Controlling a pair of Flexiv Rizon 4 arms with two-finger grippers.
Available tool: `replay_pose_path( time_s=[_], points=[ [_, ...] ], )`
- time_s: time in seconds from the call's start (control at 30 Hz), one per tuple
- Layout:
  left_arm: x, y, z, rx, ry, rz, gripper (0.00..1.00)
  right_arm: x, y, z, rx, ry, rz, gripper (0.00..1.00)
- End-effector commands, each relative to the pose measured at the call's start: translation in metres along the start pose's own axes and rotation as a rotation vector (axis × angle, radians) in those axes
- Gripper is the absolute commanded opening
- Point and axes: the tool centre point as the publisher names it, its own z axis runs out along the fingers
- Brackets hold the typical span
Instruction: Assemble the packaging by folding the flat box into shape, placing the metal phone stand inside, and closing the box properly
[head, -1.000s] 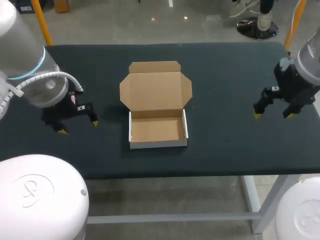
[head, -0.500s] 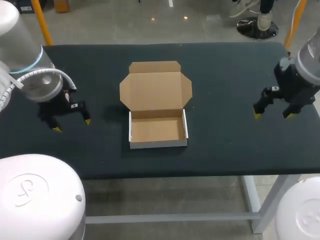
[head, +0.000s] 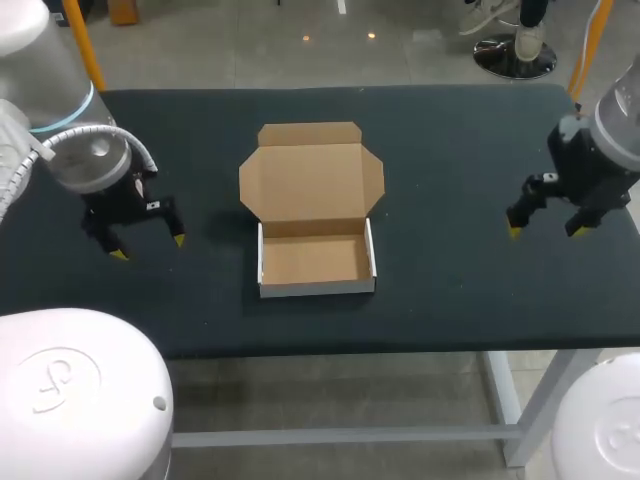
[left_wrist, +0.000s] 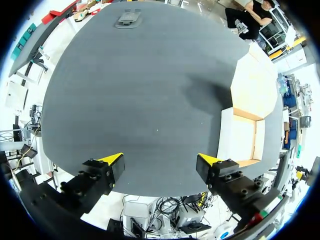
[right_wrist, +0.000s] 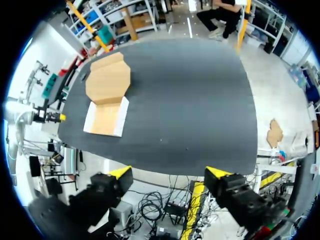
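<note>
Box (head: 313, 205) open, lid back, mid dark table (head: 460, 130).

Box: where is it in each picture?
Head view: the box is mid-table, between the left gripper and the right gripper.
Left wrist view: the box is ahead of the left gripper, off to one side.
Right wrist view: the box is far ahead of the right gripper, off to one side.
Shared landmark: its open lid, lying flat on the black table.
</note>
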Motion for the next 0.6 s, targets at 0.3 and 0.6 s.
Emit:
replay_pose_path(
  time_s=[0.3,0.6],
  points=[
    [-0.004,-0.009,0.016,0.032,-0.056,0.045,1.0,0.0,0.0,-0.003,0.005,-0.001,0.0,1.0],
    [-0.017,-0.043,0.03,0.059,-0.077,0.074,1.0,0.0,0.0,-0.003,0.005,-0.001,0.0,1.0]
  ],
)
